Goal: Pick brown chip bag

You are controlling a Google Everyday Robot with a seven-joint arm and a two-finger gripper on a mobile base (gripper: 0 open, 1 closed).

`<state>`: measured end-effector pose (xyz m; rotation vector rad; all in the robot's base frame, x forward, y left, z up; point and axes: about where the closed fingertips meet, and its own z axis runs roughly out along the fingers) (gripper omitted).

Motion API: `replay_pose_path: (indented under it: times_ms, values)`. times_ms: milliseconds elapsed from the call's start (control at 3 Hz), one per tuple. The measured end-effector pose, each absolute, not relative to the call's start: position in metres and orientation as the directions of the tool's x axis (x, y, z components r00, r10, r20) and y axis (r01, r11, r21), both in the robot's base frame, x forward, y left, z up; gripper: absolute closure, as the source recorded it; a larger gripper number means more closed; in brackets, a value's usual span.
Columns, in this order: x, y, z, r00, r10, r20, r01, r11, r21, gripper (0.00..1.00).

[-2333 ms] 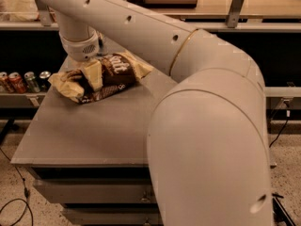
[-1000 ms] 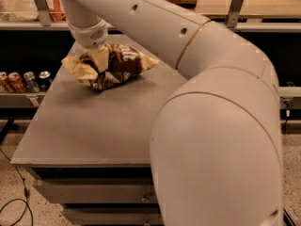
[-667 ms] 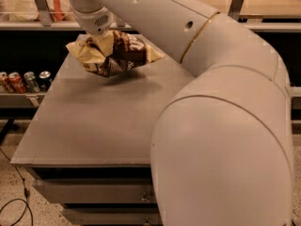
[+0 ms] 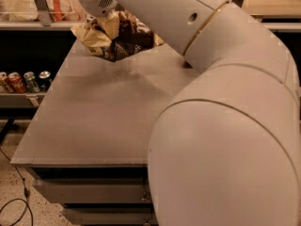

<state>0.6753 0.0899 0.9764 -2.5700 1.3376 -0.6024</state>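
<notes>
Lift step, I judge. The gripper (image 4: 107,26) is hanging over the far left corner of the table (image 4: 94,121), fingers clamping the brown chip bag (image 4: 127,41). The bag is riding tilted, apparently well clear of the tabletop, casting a shadow beneath. Cans (image 4: 23,81) are sitting on the left shelf, well apart. Next I'm planning a straight raise with a firm grip, since the glossy film could slip.

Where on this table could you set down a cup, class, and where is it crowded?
The table is bare across its middle and front left, between the left edge nearest the cans and the arm. It is crowded at the back, where the claw grips the chip bag, and on the right under the arm.
</notes>
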Motion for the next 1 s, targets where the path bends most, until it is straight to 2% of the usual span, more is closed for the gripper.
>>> replay_pose_path:
  times_ms: [1000]
  values:
    - [0.683, 0.082, 1.005, 0.496, -0.811, 0.312, -0.723, -0.584, -0.370, 1.00]
